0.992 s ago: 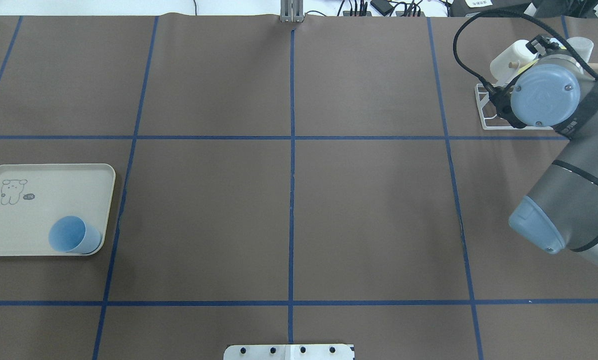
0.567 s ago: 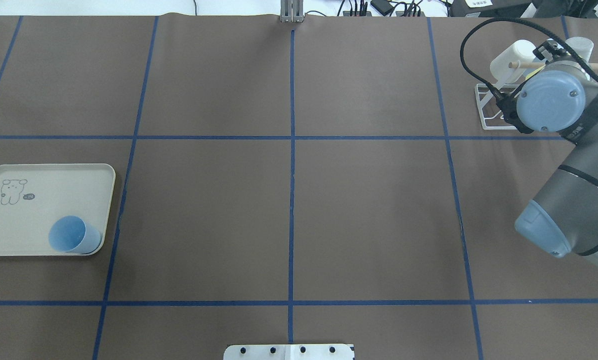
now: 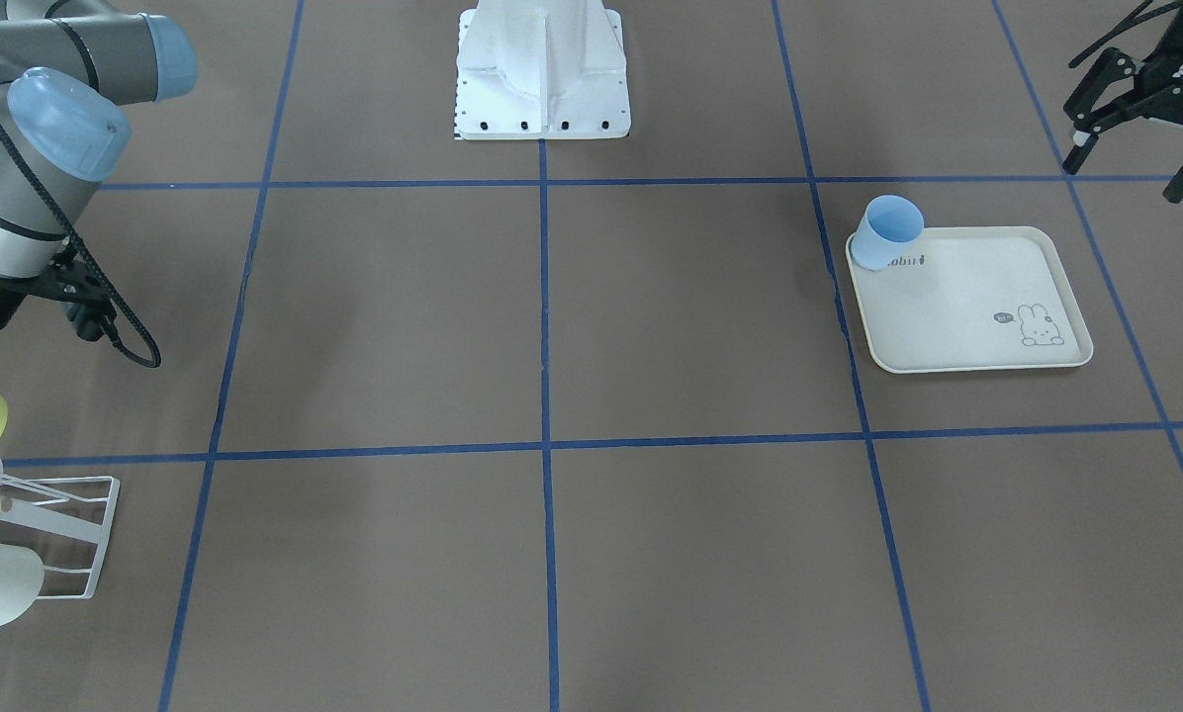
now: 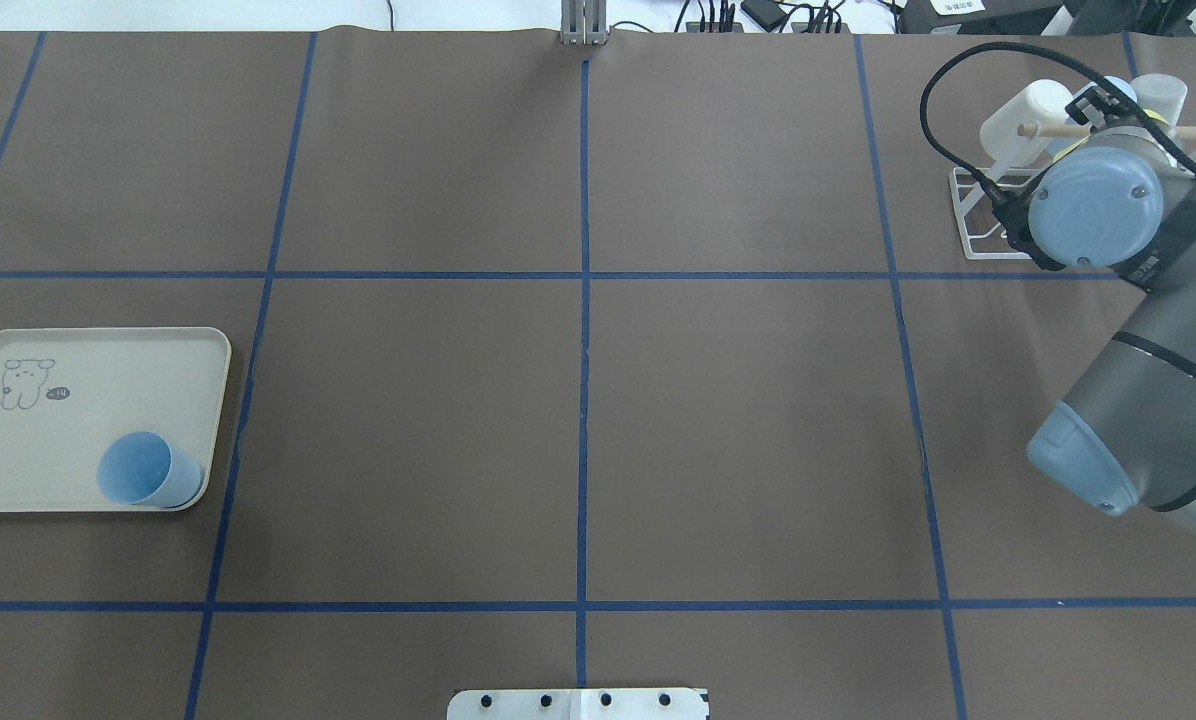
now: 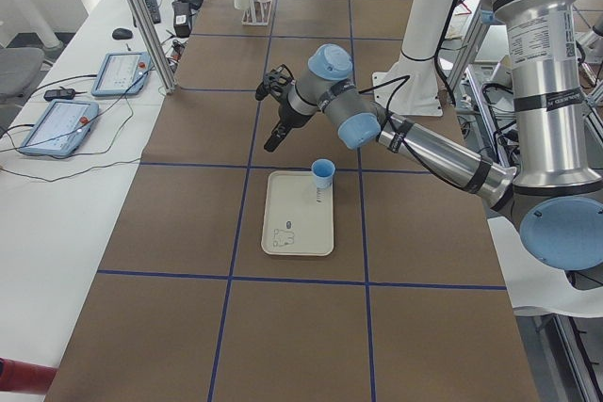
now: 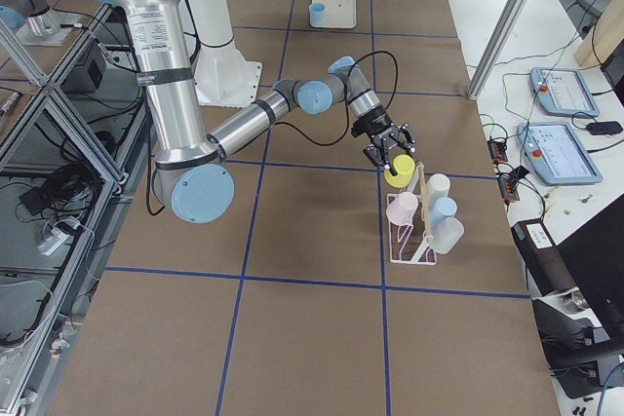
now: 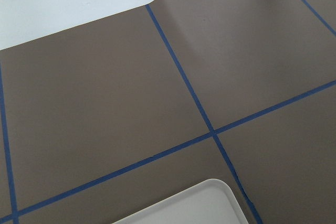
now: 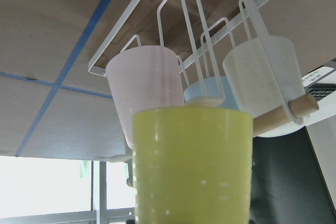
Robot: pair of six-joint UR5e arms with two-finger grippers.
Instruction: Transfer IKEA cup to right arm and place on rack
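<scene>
The left claw (image 3: 1122, 180) hangs in the air with its fingers spread wide apart. Lower than it and well apart from it, the tray (image 3: 977, 361) is laid near one end of the worktop (image 4: 578, 430). Whether the claw is straight above the tray or off to its side cannot be told. A blue cup (image 3: 886, 233) is stood upright against the rim, in the tray corner nearest the robot's base.

The right claw (image 6: 391, 154) is poised just above the rack (image 6: 408, 252), which is set near the worktop's far edge. A yellow cup (image 6: 398, 173) is seen directly under that claw, just beside the end of the dowel (image 8: 302, 107). The claw is clamped on it. Further below that claw, a pink cup (image 6: 402, 208) and other pale cups are hung on the prongs.

Between the two claws a broad stretch of brown worktop is shown, divided by blue tape lines (image 4: 584, 300).

"ROBOTIQ" is printed in white on the left claw, with the last letter cut by the picture's edge. A rabbit is drawn on the tray. The small wording beside the blue cup and the white marks on the band of the right arm (image 4: 1148, 340) are too small to be read.
</scene>
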